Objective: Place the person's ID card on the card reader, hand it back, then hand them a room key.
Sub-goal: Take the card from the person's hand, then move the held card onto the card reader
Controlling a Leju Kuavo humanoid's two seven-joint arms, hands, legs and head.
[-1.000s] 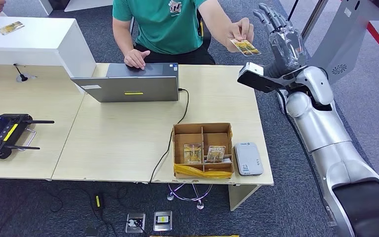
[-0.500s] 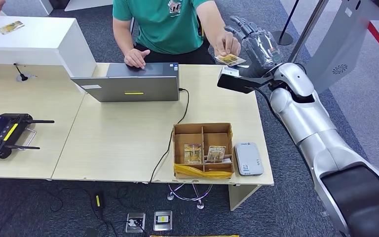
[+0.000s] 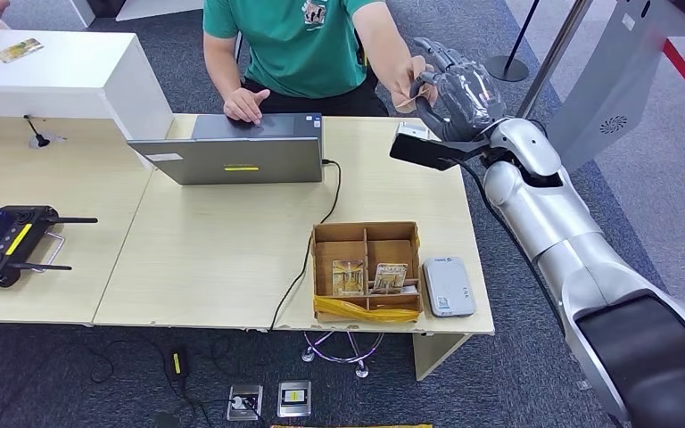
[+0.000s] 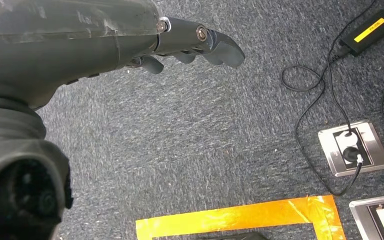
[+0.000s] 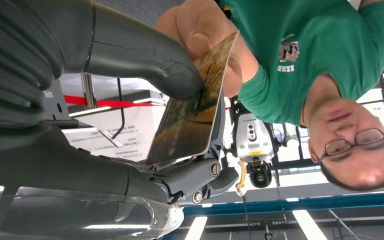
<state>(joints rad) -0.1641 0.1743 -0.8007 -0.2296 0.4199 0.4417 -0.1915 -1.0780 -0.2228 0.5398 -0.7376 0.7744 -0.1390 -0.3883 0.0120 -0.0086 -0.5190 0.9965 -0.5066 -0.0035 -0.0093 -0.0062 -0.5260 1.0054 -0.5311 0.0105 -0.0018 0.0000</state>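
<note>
The person's ID card (image 5: 187, 117), printed in yellow and brown, sits between my right hand's thumb (image 5: 135, 52) and its dark fingers (image 5: 195, 177). The person's hand (image 5: 200, 30) still pinches the card's far end. In the head view my right hand (image 3: 458, 89) is raised over the table's far right corner, against the person's hand (image 3: 408, 82). The grey card reader (image 3: 448, 286) lies at the table's near right edge. Beside it a cardboard box (image 3: 367, 234) holds room key cards (image 3: 349, 277). My left hand (image 4: 130, 35) hangs over the carpet, holding nothing.
A laptop (image 3: 232, 152) stands open in front of the seated person, its cable running across the table. A black controller (image 3: 9, 242) lies at the left. A white cabinet (image 3: 62, 80) carries another card (image 3: 20, 49). Floor sockets (image 4: 352, 148) and cables lie below.
My right hand moved slightly left and down to the person's outstretched hand, and its thumb and fingers closed around the offered card. The person lowered the card slightly.
</note>
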